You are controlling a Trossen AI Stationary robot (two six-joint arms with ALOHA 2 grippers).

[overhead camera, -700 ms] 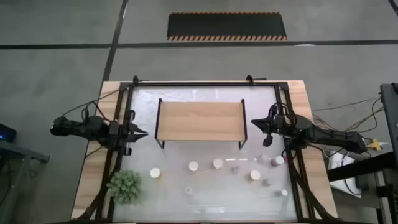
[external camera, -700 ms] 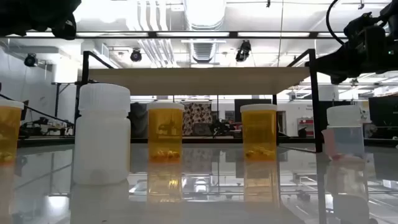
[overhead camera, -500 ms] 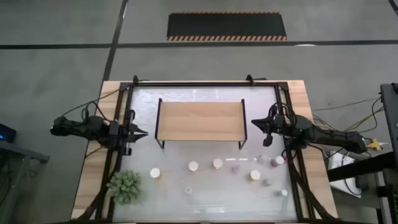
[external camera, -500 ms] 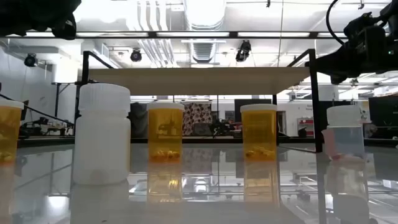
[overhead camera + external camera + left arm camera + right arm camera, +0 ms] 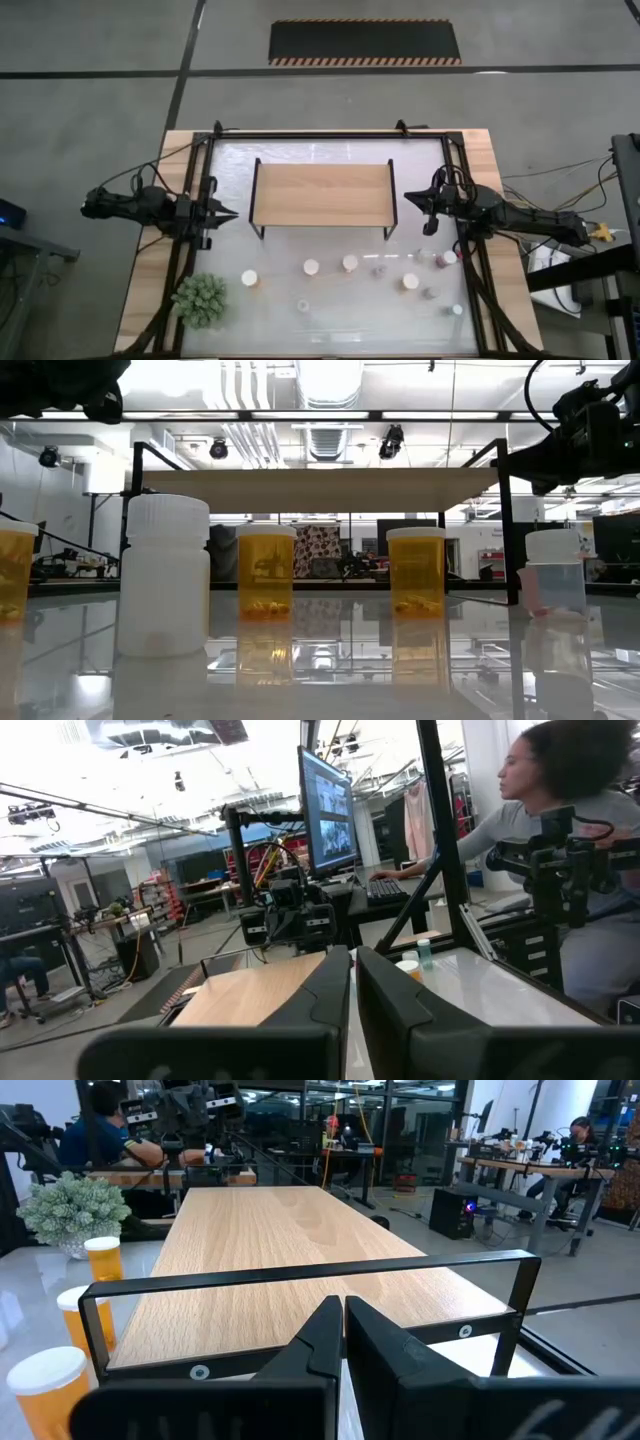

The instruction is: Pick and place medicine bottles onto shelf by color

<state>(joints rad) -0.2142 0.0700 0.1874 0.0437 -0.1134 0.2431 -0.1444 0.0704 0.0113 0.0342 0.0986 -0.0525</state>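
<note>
The shelf is a light-wood board on thin black legs and stands at the table's middle, its top bare. Several white-capped bottles stand on the table in front of it: orange ones, darker ones, pale ones. In the low view a white bottle and orange bottles stand upright. My left gripper is shut and empty, left of the shelf. My right gripper is shut and empty, right of the shelf.
A green spiky plant stands at the table's near left corner. A black frame runs around the table. A person sits beyond the table in the left wrist view.
</note>
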